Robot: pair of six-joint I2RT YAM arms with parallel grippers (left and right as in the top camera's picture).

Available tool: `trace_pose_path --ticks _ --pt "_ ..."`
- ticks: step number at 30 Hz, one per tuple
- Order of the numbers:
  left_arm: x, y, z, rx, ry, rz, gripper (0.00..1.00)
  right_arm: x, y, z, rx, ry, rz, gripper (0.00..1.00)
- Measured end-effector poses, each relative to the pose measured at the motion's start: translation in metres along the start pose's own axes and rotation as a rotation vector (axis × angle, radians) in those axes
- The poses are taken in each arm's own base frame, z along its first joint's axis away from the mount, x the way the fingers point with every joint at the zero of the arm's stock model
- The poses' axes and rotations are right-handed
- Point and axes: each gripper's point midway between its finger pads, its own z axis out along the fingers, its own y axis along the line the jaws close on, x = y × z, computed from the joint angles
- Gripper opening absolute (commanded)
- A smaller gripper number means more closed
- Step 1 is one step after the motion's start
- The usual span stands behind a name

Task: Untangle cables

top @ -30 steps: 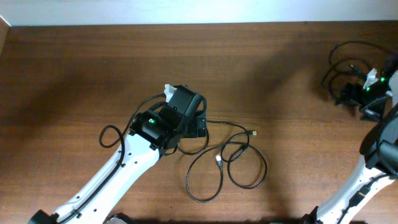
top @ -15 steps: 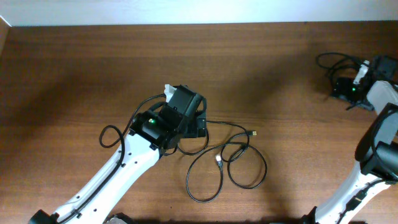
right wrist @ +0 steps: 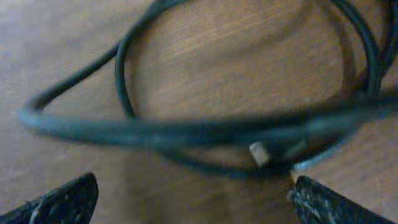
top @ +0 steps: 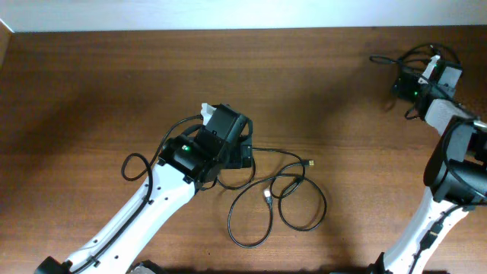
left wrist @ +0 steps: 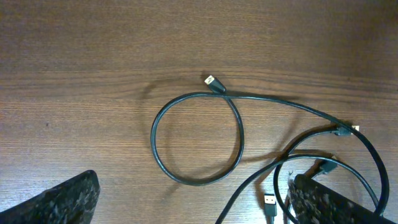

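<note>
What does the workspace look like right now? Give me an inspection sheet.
Surface: wooden table, bare brown wood.
Job's things: centre cables, black, looped and crossing; far-right cable bundle lies apart from them.
Clutter: nothing seen.
Hands: left hand open, nothing between its fingers; right hand open over the far-right cable bundle, view blurred.
Cables: arm wire loops beside the left arm.
Surroundings: pale strip past the table's far edge.

cables blurred in right wrist view, left hand cropped below
</note>
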Motion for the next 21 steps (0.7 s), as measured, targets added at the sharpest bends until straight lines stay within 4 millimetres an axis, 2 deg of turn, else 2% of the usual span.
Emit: trace_pose_path --ticks 2,4,5,6,7,8,9,11,14,15,18,19,20,21 --pt "0.0 0.0 0.0 0.0 0.0 0.0 0.99 0.013 0.008 -0.017 -0.037 0.08 0.002 0.98" --pt "0.0 0.0 0.0 0.0 -0.001 0.0 0.99 0.032 0.017 -0.043 -0.075 0.189 0.01 0.94" --pt "0.0 0.0 0.0 0.0 0.0 0.0 0.99 0.034 0.023 -0.062 -0.103 0.22 -0.002 0.94" --pt "0.0 0.0 0.0 0.0 0.0 0.0 0.99 0.02 0.032 -0.082 -0.136 0.198 -0.018 0.94" --pt "0.0 0.0 0.0 0.0 0.0 0.0 0.99 0.016 0.039 -0.107 -0.163 0.217 -0.026 0.94" --pt "0.0 0.0 0.0 0.0 -0.001 0.0 0.99 0.005 0.052 -0.14 -0.221 0.203 -0.053 0.94" --pt "0.0 0.0 0.0 0.0 -0.001 0.0 0.99 0.001 0.06 -0.162 -0.256 0.204 -0.062 0.94" --pt "0.0 0.0 0.0 0.0 0.0 0.0 0.99 -0.001 0.072 -0.188 -0.29 0.203 -0.08 0.94" --pt "0.0 0.0 0.0 0.0 -0.001 0.0 0.99 0.002 0.115 -0.25 -0.366 0.2 -0.151 0.95" --pt "0.0 0.0 0.0 0.0 0.0 0.0 0.99 0.003 0.126 -0.265 -0.387 0.193 -0.173 0.95" --pt "0.0 0.0 0.0 -0.001 0.001 0.0 0.99 0.023 0.15 -0.299 -0.43 0.241 -0.222 0.95" --pt "0.0 0.0 0.0 0.0 0.0 0.0 0.99 0.036 0.158 -0.309 -0.445 0.286 -0.239 0.95" --pt "0.0 0.0 0.0 0.0 0.0 0.0 0.99 0.043 0.159 -0.312 -0.45 0.317 -0.236 0.95" --pt "0.0 0.0 0.0 0.001 -0.001 0.0 0.99 0.061 0.157 -0.318 -0.443 0.4 -0.22 0.95"
